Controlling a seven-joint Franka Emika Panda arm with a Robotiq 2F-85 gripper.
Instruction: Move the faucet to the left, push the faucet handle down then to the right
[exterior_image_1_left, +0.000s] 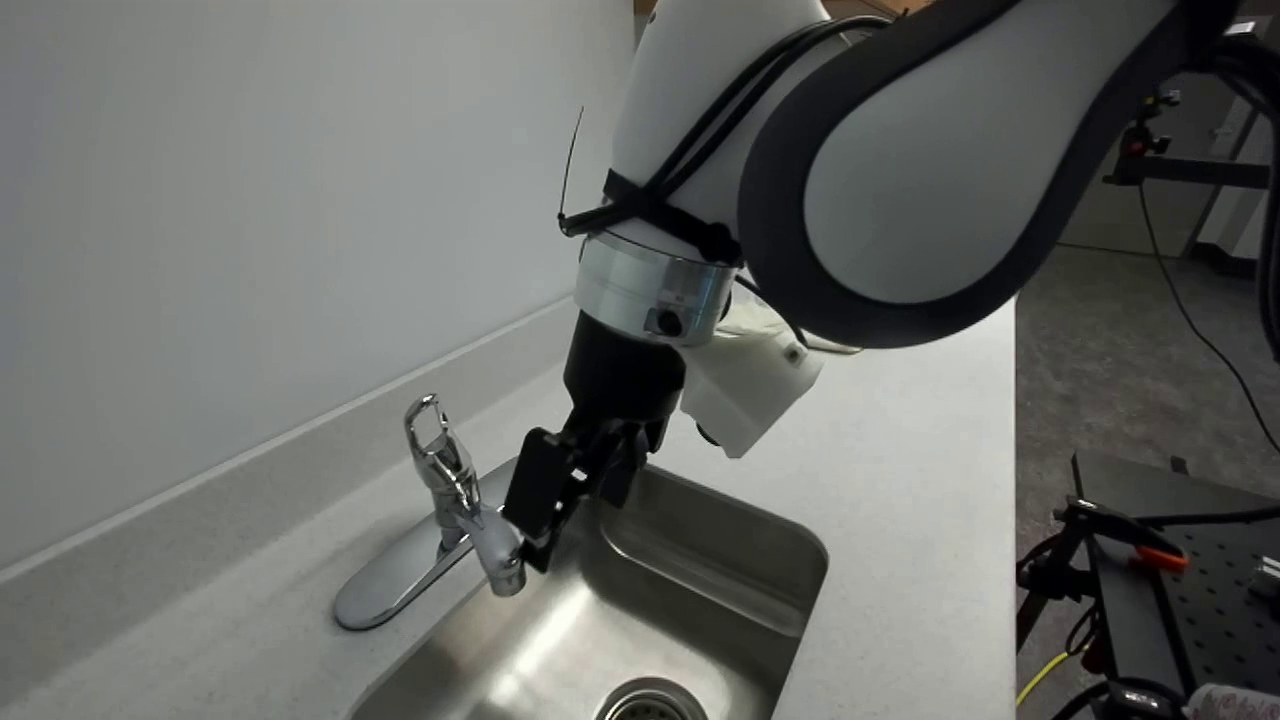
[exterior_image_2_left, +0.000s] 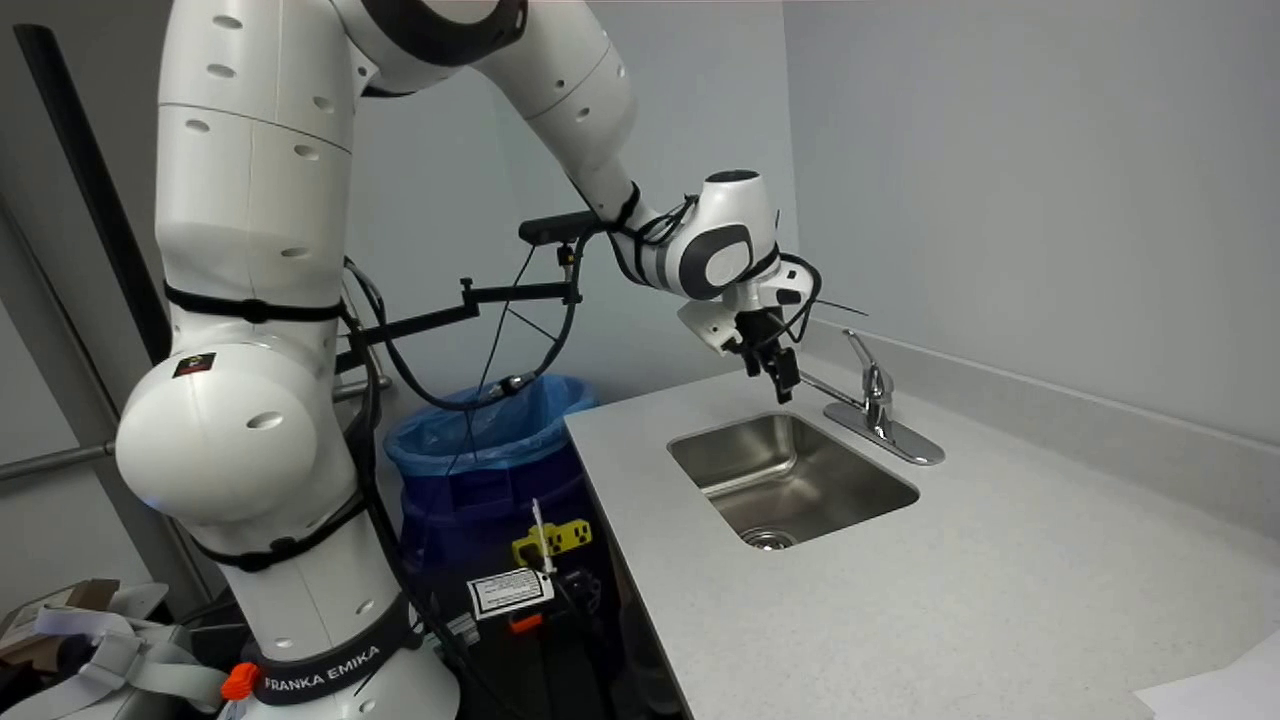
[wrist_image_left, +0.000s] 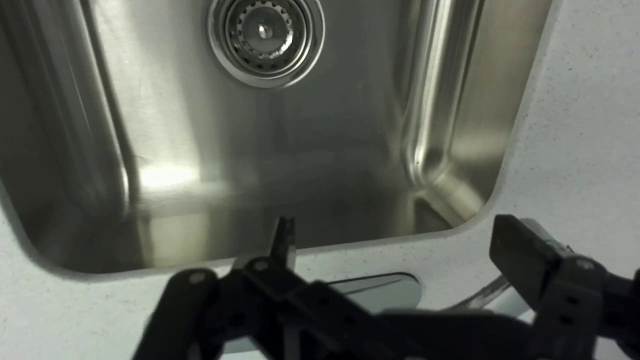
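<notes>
One sink. Beside it: one faucet, one handle atop. One gripper above sink's edge, jaws wide, partly hiding faucet in wrist view.

A white robot arm, dotted with small oval caps and bound with black straps, wears black cables above its black gripper, where pale, round screw heads show. Directly above the gripper gleams a silver metal collar; beside the gripper sits a boxy white housing. Farther above the gripper, a grey-white panel is rimmed in black. Well apart from the gripper, a bulbous joint bears a dark sticker, and a black band reads "FRANKA EMIKA."
</notes>
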